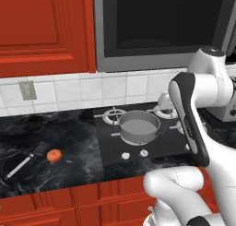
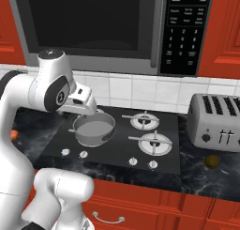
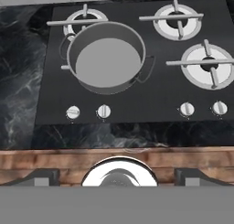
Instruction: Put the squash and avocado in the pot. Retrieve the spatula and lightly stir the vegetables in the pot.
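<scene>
Nearest the front edge of the dark marble counter (image 1: 69, 174), left of the cooktop (image 3: 137, 95), lie one spatula (image 1: 25, 161) and one squash (image 1: 54, 156) – the orange lump just beside the spatula's dark blade, not clearly touching it. Both sit well apart from the gripper (image 3: 117, 175), which hangs over the counter's front edge below the knobs, jaws spread wide with nothing between them. Beyond its finger tips (image 3: 43, 176), four knobs line the cooktop's front. Farther back, one grey pot (image 3: 106, 58) stands on the front-left burner, nothing inside. Off to the right, one avocado (image 2: 212, 161) rests on the counter before the toaster (image 2: 216, 122), far from the gripper. Three burners stand bare.
</scene>
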